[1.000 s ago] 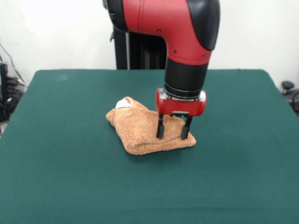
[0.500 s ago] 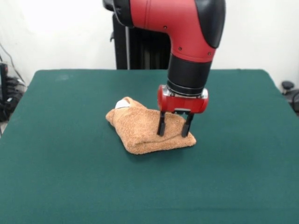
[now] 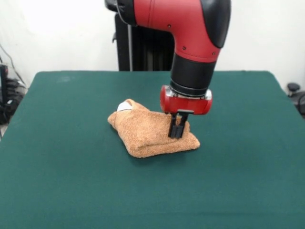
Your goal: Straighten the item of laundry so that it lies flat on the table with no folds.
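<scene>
The orange-tan towel (image 3: 145,130) lies folded in a thick bundle at the middle of the dark green table (image 3: 71,181). Its small white label (image 3: 125,106) shows at the far left corner. My gripper (image 3: 177,135) hangs straight down from the red and black arm over the towel's right part. Its fingers (image 3: 173,129) are closed together and pinch a bit of the towel's top layer. The towel still rests on the table.
The robot's black pedestal (image 3: 138,47) stands behind the table's far edge. Cables and dark equipment (image 3: 7,95) lie off the table's left side. A dark object (image 3: 295,93) sits off the right edge.
The gripper's fingers were spread apart on the towel; now they have closed together on its cloth. The arm has shifted only slightly.
</scene>
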`<state>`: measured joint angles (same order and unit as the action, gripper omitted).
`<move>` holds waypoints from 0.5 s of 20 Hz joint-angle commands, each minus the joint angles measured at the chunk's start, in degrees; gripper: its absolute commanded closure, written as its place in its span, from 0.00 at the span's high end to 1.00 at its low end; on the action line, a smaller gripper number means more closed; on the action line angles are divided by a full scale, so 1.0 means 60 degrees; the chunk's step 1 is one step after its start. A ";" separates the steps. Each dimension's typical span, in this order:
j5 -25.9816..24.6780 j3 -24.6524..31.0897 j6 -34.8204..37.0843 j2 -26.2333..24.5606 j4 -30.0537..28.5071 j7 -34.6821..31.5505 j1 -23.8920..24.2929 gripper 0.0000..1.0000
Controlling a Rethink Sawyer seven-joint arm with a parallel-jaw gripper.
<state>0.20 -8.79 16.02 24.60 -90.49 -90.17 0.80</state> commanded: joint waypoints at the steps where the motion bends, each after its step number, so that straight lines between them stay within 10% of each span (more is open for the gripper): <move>1: 0.0381 0.0475 -0.0142 -0.0316 -0.0785 -0.2207 -0.0060 0.00; 10: 0.0077 0.0538 0.0527 0.0691 -0.1483 -0.1513 0.0576 0.00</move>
<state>0.25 -8.75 16.02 26.05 -91.64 -90.17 1.67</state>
